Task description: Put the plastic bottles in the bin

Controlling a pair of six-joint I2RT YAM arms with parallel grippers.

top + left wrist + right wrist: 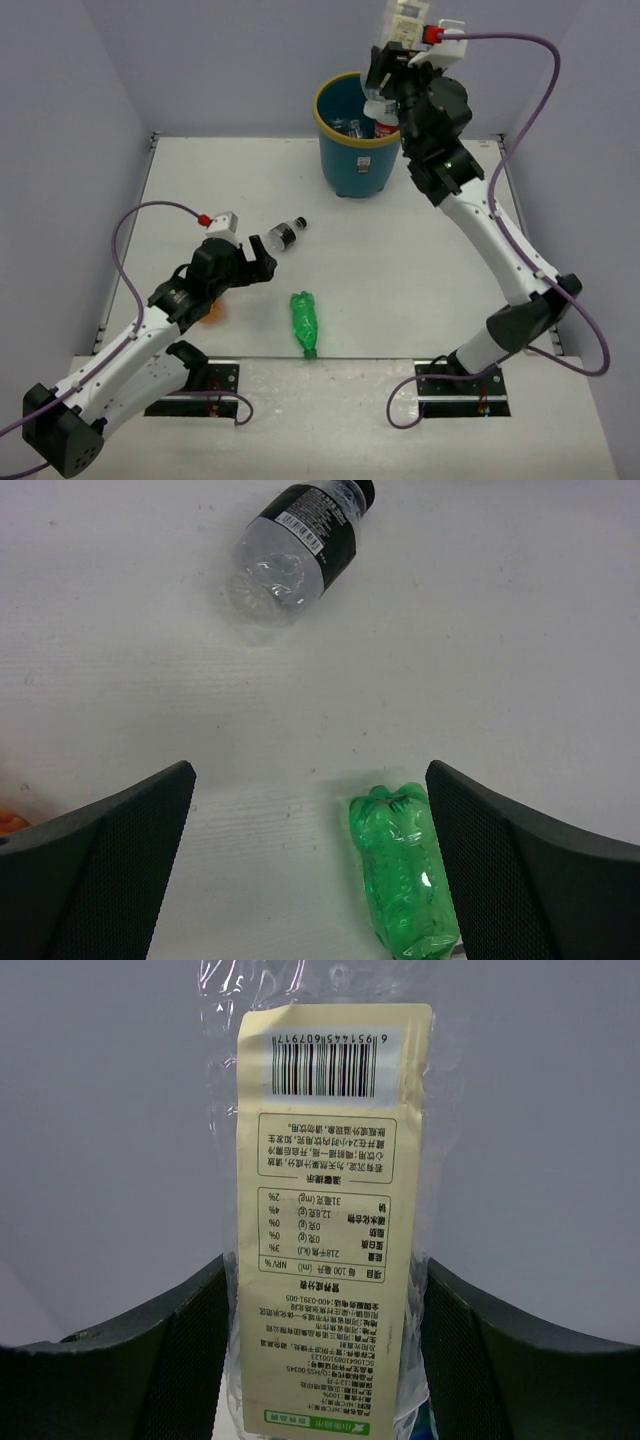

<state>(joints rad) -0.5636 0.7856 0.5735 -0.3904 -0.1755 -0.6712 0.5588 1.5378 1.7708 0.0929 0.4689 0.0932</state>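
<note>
The jaws of the right gripper (385, 72) are clamping a clear, crinkled bottle with a pale label (404, 22), tilting it above the round teal bin (350, 168) with its yellow rim, where other bottles (372, 128) are lying inside. The left gripper (255, 258) is hanging wide open over the white table (420, 250), near a black-labelled clear bottle (288, 234). From the left wrist, a crumpled green bottle (405, 880) is lying between the mesh-textured fingers (110, 870), nearer the right-hand one. From the right wrist, the pale printed label is standing upright between dark fingers, against a plain lilac wall (100, 1110).
</note>
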